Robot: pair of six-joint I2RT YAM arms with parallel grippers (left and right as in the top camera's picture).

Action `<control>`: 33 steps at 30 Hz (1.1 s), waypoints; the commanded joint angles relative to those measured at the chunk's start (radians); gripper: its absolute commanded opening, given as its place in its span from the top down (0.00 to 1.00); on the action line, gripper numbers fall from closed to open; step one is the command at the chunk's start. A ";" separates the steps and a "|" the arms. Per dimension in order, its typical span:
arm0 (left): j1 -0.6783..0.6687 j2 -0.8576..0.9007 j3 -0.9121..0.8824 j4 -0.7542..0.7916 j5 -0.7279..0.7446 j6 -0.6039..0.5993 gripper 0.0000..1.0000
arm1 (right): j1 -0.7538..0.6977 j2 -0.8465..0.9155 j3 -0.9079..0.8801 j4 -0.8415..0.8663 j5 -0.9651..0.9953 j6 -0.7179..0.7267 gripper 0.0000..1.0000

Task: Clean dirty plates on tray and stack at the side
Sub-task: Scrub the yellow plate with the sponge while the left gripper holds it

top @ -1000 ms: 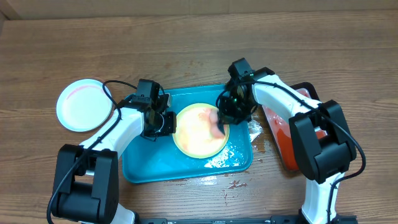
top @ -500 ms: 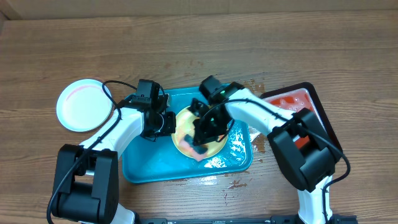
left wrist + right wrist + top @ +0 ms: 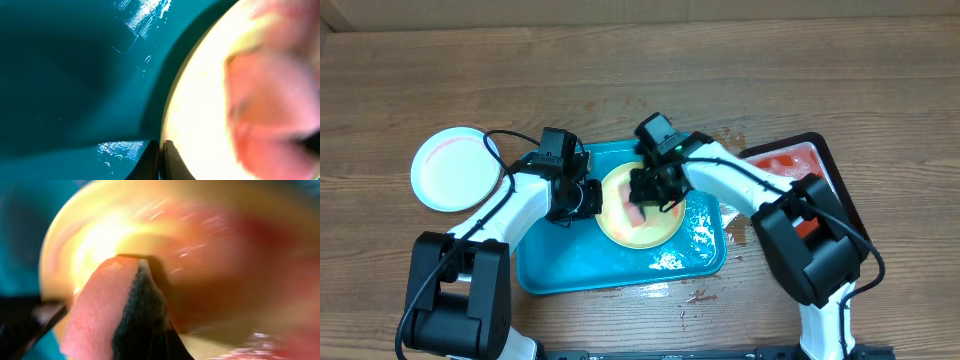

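**Sponge swings back to the middle of the plate**

Since half a second ago the right gripper has come up from the near left edge of the yellow plate to its upper middle; a second ago it was at the plate's right rim. It is clamped on a pink sponge with a dark scouring face, pressed to the plate. The left gripper has not shifted: its jaws are pinched together at the plate's left rim, steadying it on the turquoise tray.

Wiping is the step in hand. Red smears show on the plate, blurred in the wrist views, so I judge more strokes are needed before it is lifted out.

A pale plate lies on the table well left of the tray, the likely stacking spot. Wet patches glisten on the tray's right side, and a black tray of red liquid sits just beside the right arm, which a wide sweep could catch.
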 commanded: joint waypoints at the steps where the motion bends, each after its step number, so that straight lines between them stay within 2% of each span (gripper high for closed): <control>1: 0.010 -0.002 0.000 -0.006 -0.026 -0.010 0.96 | -0.057 0.006 -0.005 -0.003 0.235 0.093 0.96; 11: 0.010 -0.002 0.000 -0.008 -0.026 -0.010 0.96 | -0.152 0.006 -0.003 0.030 0.341 0.095 0.96; 15: 0.010 -0.002 0.000 -0.012 -0.026 -0.018 0.95 | -0.171 0.006 0.037 -0.120 0.341 0.082 0.96; 21: 0.010 -0.002 0.000 -0.013 -0.027 -0.018 0.95 | -0.173 0.006 0.163 -0.404 0.333 -0.057 0.96; 26: 0.010 -0.002 0.000 -0.011 -0.026 -0.018 0.95 | -0.172 0.006 0.194 -0.450 0.116 -0.182 0.96; 33: 0.010 -0.002 0.000 -0.012 -0.026 -0.017 0.95 | -0.155 0.008 0.191 -0.383 -0.056 -0.165 0.96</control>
